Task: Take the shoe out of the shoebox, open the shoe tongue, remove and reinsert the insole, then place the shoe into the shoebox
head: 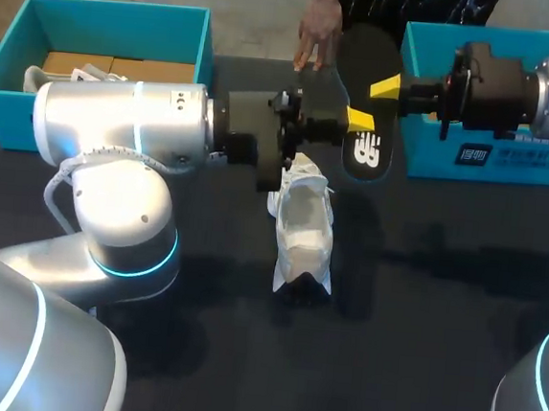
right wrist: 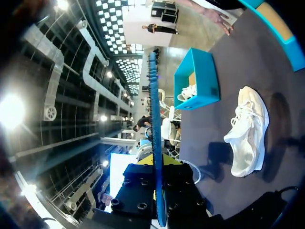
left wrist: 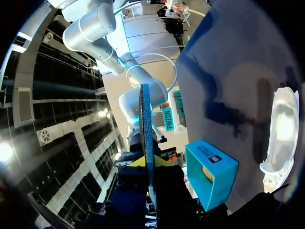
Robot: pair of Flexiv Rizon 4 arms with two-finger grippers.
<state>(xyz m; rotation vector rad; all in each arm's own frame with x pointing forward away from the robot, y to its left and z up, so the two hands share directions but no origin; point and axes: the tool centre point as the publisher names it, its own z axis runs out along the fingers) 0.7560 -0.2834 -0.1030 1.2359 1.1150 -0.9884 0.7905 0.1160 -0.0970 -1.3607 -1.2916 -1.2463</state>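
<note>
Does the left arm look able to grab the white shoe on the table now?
Probably not yet: the left end effector is shut on the insole. The shoe lies uncovered close by, so the way looks free once it lets go.

The white shoe [head: 303,229] stands on its sole in the middle of the dark worktop [head: 439,306], its opening facing up and spread wide. The black insole [head: 366,93], blue along its edge, is off the worktop just beyond the shoe, pinched between the left hand [head: 357,119] and the right hand [head: 386,85]. The teal left box [head: 8,67] is open and holds another white shoe. The teal right box [head: 423,161] is open too.
</note>
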